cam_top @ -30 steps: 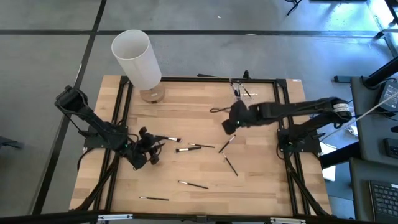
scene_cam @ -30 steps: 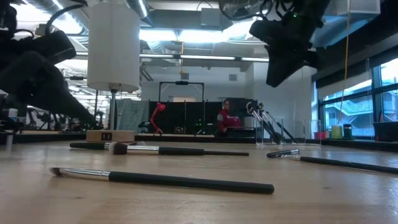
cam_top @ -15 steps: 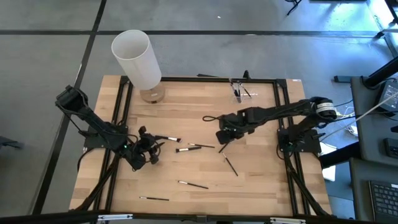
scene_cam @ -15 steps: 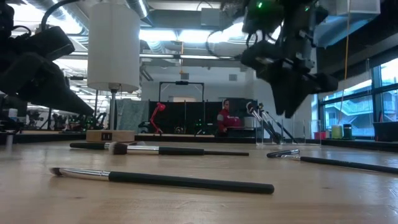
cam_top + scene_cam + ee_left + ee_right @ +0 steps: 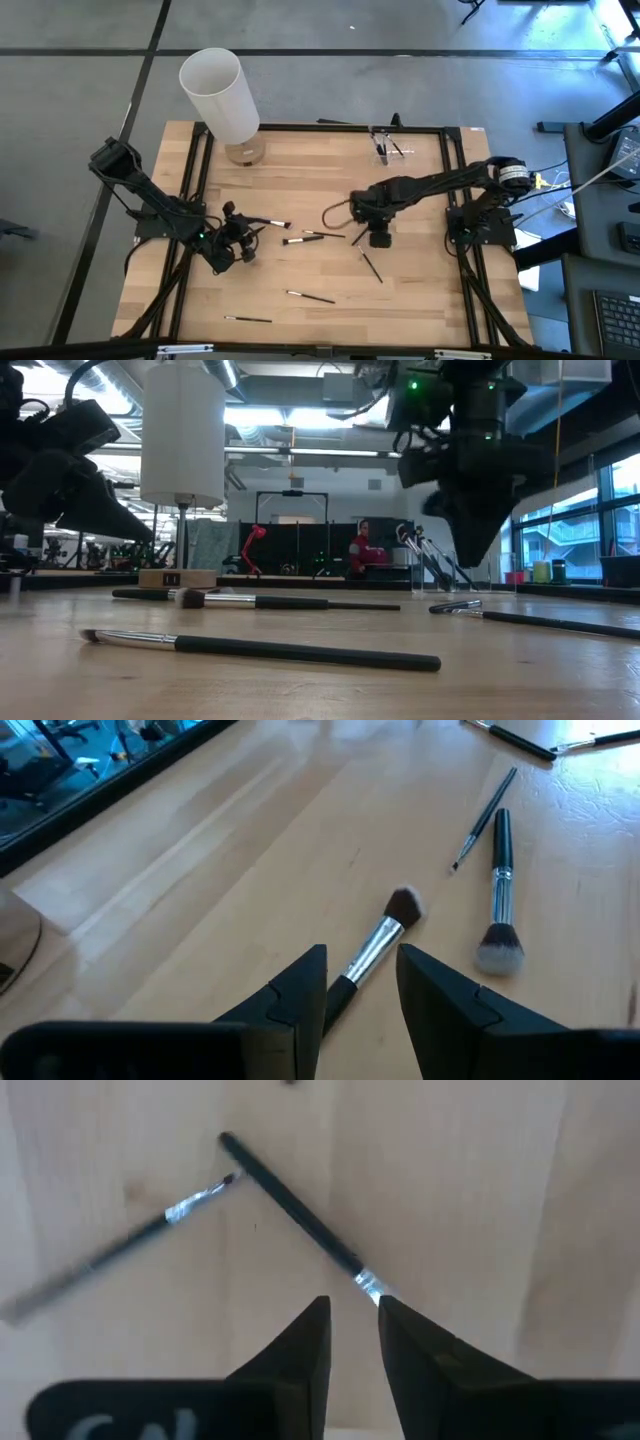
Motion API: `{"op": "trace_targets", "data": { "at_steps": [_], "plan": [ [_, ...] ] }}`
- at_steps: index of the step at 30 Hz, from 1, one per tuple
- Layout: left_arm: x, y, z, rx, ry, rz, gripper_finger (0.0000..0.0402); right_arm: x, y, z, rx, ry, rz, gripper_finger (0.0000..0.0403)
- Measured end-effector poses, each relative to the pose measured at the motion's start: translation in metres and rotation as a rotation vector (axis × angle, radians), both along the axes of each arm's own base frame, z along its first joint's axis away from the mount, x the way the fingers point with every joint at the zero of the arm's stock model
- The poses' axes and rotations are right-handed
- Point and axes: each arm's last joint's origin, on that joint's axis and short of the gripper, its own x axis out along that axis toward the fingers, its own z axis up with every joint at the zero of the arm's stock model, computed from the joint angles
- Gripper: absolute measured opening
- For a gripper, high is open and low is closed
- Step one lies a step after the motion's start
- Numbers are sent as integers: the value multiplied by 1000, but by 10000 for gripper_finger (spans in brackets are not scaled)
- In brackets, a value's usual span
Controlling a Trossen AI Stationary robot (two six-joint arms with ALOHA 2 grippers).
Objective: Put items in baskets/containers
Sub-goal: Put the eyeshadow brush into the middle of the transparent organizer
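Note:
Several black-handled brushes lie flat on the wooden table [image 5: 300,170]. One with a brown tuft [image 5: 378,940] has its handle end below the fingers of my left gripper [image 5: 362,975], which is open low at the table's left [image 5: 242,232]. My right gripper [image 5: 353,1315] is open and points down over the table's middle [image 5: 378,238], clear of the wood [image 5: 478,555]. Just beyond its tips lies the silver ferrule of a thin brush [image 5: 300,1215]. The clear holder [image 5: 385,146] stands at the far edge with brushes in it.
A tall white cylinder [image 5: 220,92] stands on a small base at the far left corner. More brushes lie near the middle [image 5: 305,238], right of it [image 5: 371,266] and toward the near edge [image 5: 310,296], [image 5: 247,319]. A black frame [image 5: 200,180] borders the table.
My right gripper has come down from high over the far middle toward the near edge and has tilted, so that its fingers now point straight down just above the brushes. No brush has moved.

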Motion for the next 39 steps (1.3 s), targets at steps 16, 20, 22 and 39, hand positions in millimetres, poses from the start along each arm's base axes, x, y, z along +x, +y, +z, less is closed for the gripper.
{"op": "trace_targets", "data": {
  "at_steps": [16,20,22,39],
  "plan": [
    [0,0,0,-52,-14,12,118,28,36,34,-387,-40,531,88],
    [0,-1,0,-66,-18,15,118,39,37,25,-336,48,533,96],
    [0,-1,-1,-73,-14,10,118,41,37,18,-338,131,573,108],
    [0,-1,-1,-85,-1,-3,118,46,21,-22,-228,309,573,151]
  ]
}}
